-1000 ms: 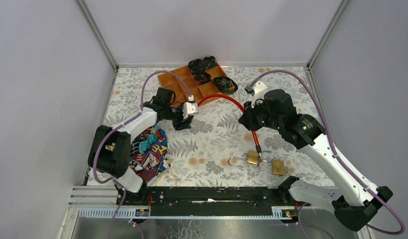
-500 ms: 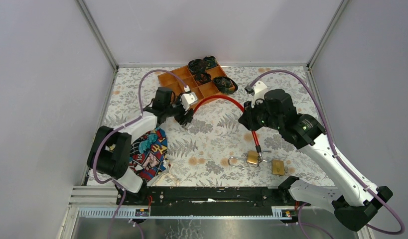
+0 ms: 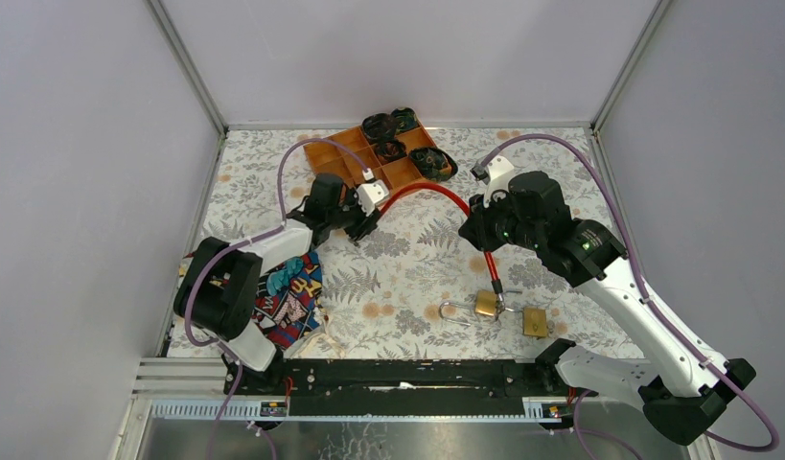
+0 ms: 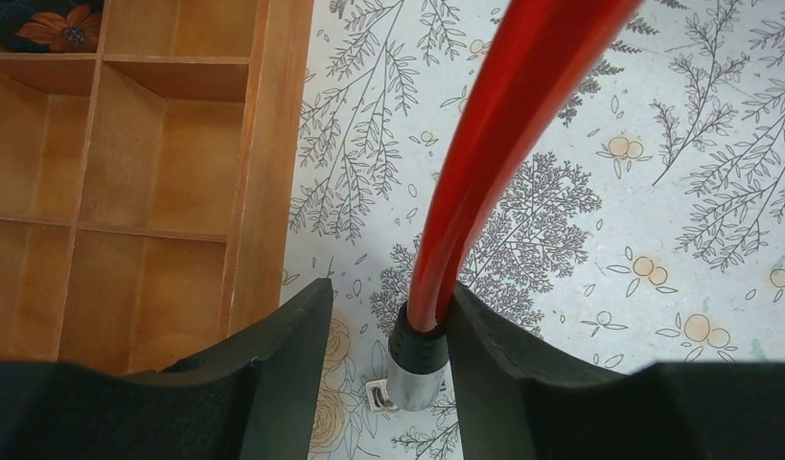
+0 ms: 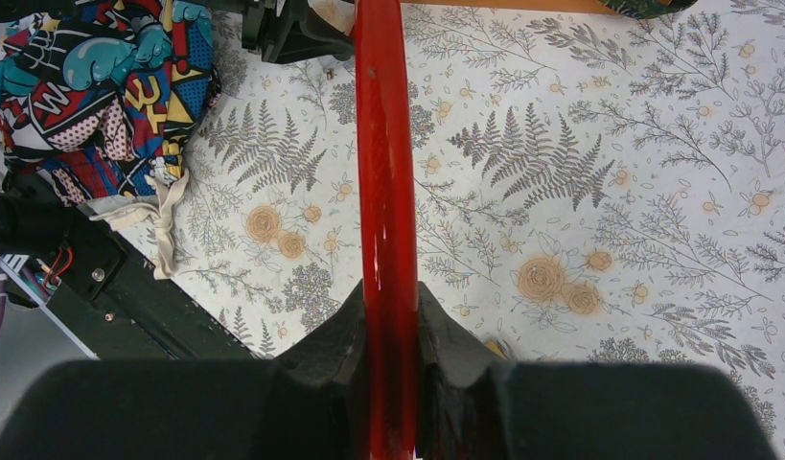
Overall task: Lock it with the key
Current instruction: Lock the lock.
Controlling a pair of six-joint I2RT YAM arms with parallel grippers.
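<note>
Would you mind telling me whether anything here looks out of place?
A colourful printed cloth bag lies crumpled against the left arm's base, its drawstring trailing. Dark items spill over the wooden tray's far edge.

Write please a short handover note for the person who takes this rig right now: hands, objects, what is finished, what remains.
Left hand: still part open around the black-and-metal end of the red plastic-coated cable, near the orange wooden divided tray.
Right hand: shut on the same cable further along.
Cable arcs between both hands; its other end lies by the open brass padlock near the table's front edge. A second brass padlock sits just right of it.
Done: cable gripped by the right hand.
Left: nothing locked yet; no key clearly visible.
</note>
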